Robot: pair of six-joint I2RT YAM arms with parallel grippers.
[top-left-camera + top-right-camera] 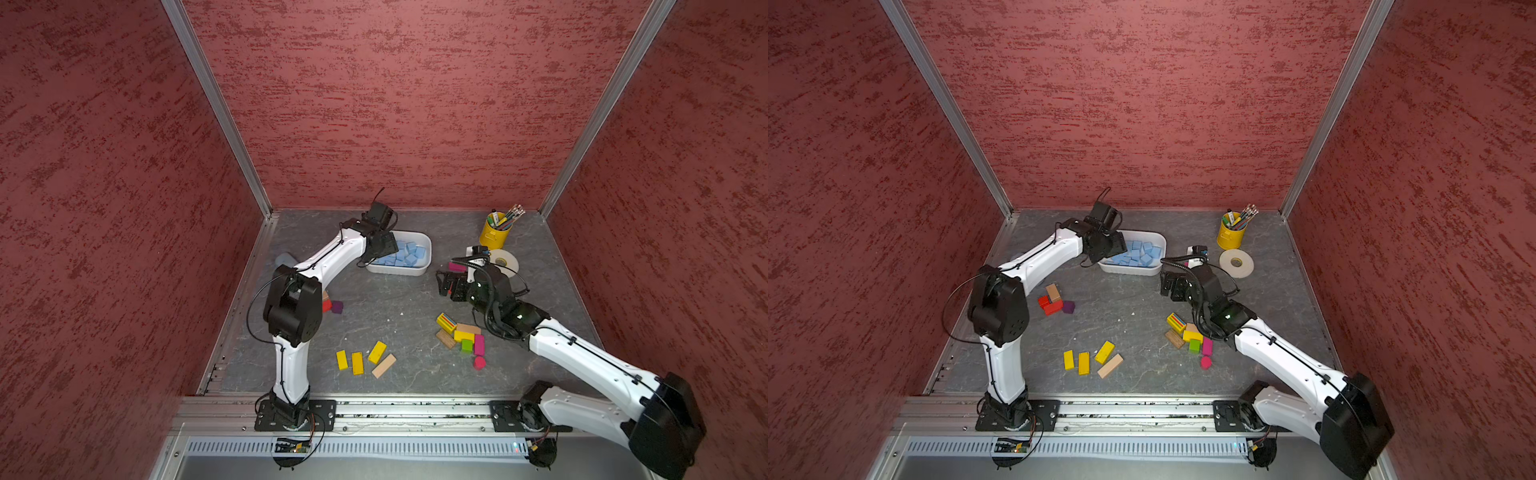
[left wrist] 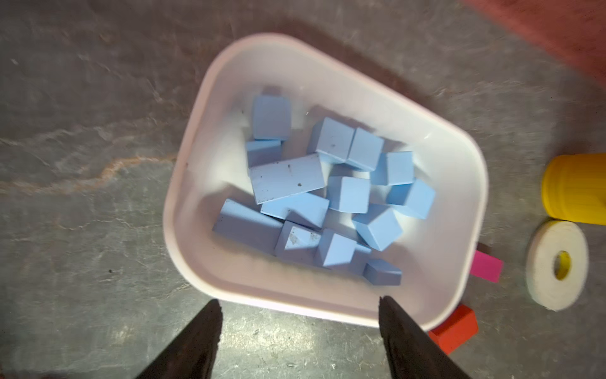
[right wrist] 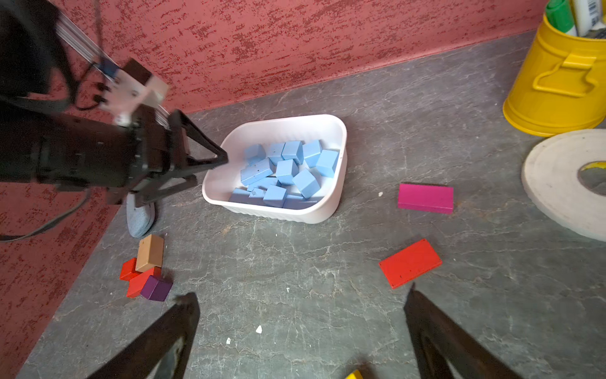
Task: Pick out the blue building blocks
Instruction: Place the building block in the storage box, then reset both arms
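While the matte sky-blue building blocks (image 2: 328, 190) lie heaped in the white plastic tub (image 2: 328, 78) at mid-frame in both top views, the left claw (image 2: 298, 300) hangs spread and empty over its near rim, nearer than the wide, empty right claw (image 3: 300, 292).

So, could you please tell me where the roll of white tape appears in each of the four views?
In a top view: tape roll far right, just in front of the yellow tin.
In a top view: tape roll, same spot.
Left wrist view: tape roll beside the yellow tin, beyond the white tray.
Right wrist view: tape roll cut by the frame edge, beside the yellow tin.
Shared landmark: the yellow tin.
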